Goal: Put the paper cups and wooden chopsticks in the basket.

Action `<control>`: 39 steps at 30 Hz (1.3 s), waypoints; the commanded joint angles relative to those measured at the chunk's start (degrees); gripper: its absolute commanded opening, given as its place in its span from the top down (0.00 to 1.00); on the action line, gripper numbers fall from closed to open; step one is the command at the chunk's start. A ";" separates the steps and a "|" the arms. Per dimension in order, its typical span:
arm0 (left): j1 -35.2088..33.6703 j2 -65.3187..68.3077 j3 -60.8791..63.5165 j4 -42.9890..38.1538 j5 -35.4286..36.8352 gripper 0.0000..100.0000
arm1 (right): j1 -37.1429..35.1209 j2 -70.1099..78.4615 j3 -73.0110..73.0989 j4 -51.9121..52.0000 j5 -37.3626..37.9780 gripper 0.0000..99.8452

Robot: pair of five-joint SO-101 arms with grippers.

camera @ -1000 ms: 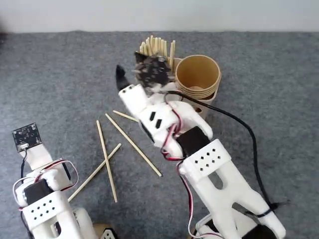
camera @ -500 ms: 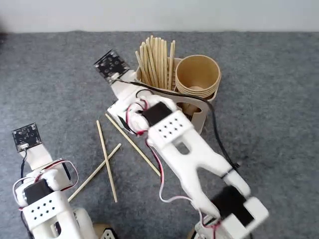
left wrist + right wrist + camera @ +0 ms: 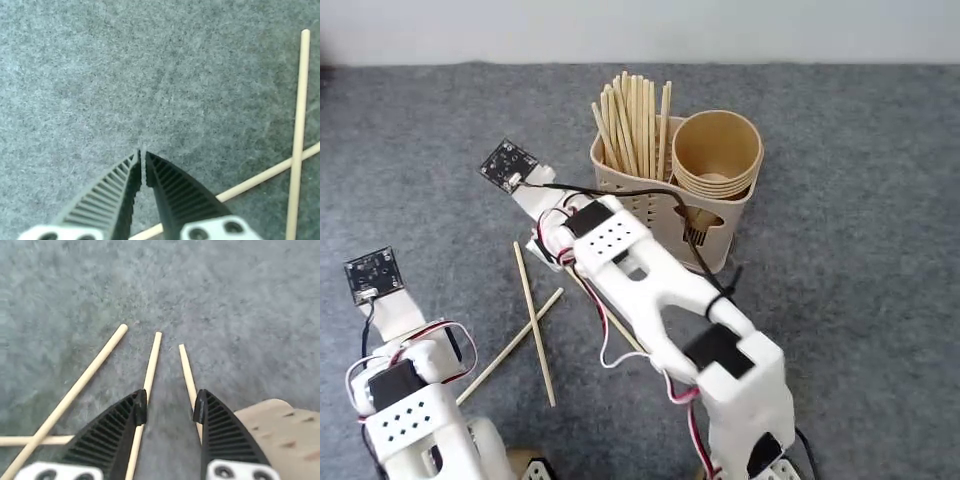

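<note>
The beige basket (image 3: 650, 200) at the back of the table holds a bundle of wooden chopsticks (image 3: 632, 120) and a stack of paper cups (image 3: 717, 150). Four loose chopsticks lie on the grey carpet to its left: one long (image 3: 532, 320), one crossing it (image 3: 510, 348), two under the right arm (image 3: 620, 260). My right gripper (image 3: 170, 402) is open low over the carpet, its fingers straddling the gap between two chopsticks (image 3: 150, 365) (image 3: 187, 375). My left gripper (image 3: 142, 156) is shut on nothing, near two crossed chopsticks (image 3: 299, 125) (image 3: 260, 177).
A corner of the basket (image 3: 272, 432) sits close beside the right gripper. The left arm (image 3: 405, 400) stands at the front left corner. Open carpet stretches to the right of the basket and along the far left.
The right arm has swung from over the basket leftward and down to the loose chopsticks. The left arm has not moved.
</note>
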 commanded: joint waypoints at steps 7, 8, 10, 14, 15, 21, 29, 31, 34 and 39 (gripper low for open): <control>-0.18 -1.14 -0.22 -1.14 -0.44 0.99 | -0.13 11.82 -17.58 6.90 0.44 0.71; -0.18 -1.14 -0.22 -1.14 -0.44 0.99 | -0.13 13.05 -19.60 8.40 0.44 0.69; -0.18 -1.14 -0.22 -1.14 -0.44 0.99 | -0.04 15.43 -23.30 10.59 0.35 0.66; -0.18 -1.14 -0.22 -1.14 -0.44 0.99 | -0.31 18.95 -29.54 14.64 -2.90 0.66; -0.18 -1.14 -0.22 -1.14 -0.44 0.99 | -0.40 19.65 -30.77 15.52 -3.52 0.66; -0.18 -1.14 -0.22 -1.14 -0.44 0.99 | -1.27 22.99 -34.99 19.03 -4.04 0.66; -0.18 -1.14 -0.22 -1.14 -0.44 0.99 | -1.63 28.18 -35.25 17.98 -4.04 0.66; -0.18 -1.14 -0.22 -1.14 -0.44 0.99 | -1.63 28.97 -35.25 18.07 -4.04 0.67; -0.18 -1.14 -0.22 -1.14 -0.44 0.99 | -1.63 28.88 -35.25 18.15 -4.04 0.76; -0.18 -1.14 -0.22 -1.14 -0.44 0.99 | -1.63 28.79 -35.25 18.07 -3.60 0.98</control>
